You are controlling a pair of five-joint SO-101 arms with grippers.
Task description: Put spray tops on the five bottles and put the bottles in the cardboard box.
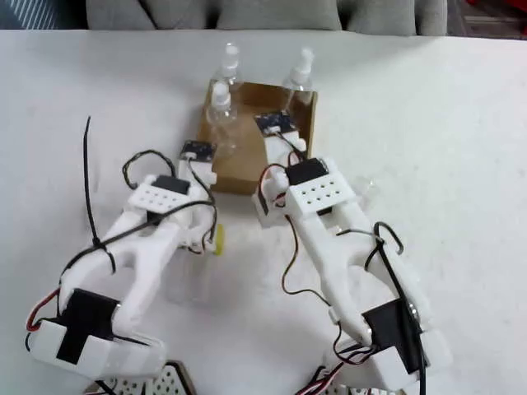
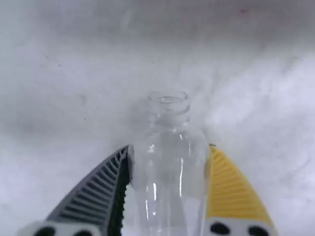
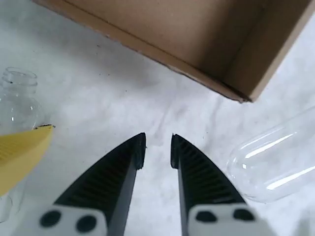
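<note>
A clear bottle [image 2: 170, 167] with an open neck and no spray top sits between the grey and yellow fingers of my left gripper [image 2: 170, 147], which is shut on it just above the white table. That same bottle [image 3: 17, 88] and the yellow finger [image 3: 19, 152] also appear in the right wrist view. My right gripper [image 3: 157, 142] hangs over the table near the corner of the cardboard box [image 3: 197, 39], slightly open with nothing between its fingers. Another clear bottle [image 3: 275, 167] lies on its side close by. Three bottles with white spray tops [image 1: 221, 107] [image 1: 229, 64] [image 1: 301, 74] stand at the box [image 1: 247, 177].
Both arms stretch from the near table edge toward the box, their wrists close together. The lying bottle [image 1: 362, 191] rests to the right of the right arm's wrist. Cables loop around both arms. Grey chair backs stand beyond the far edge.
</note>
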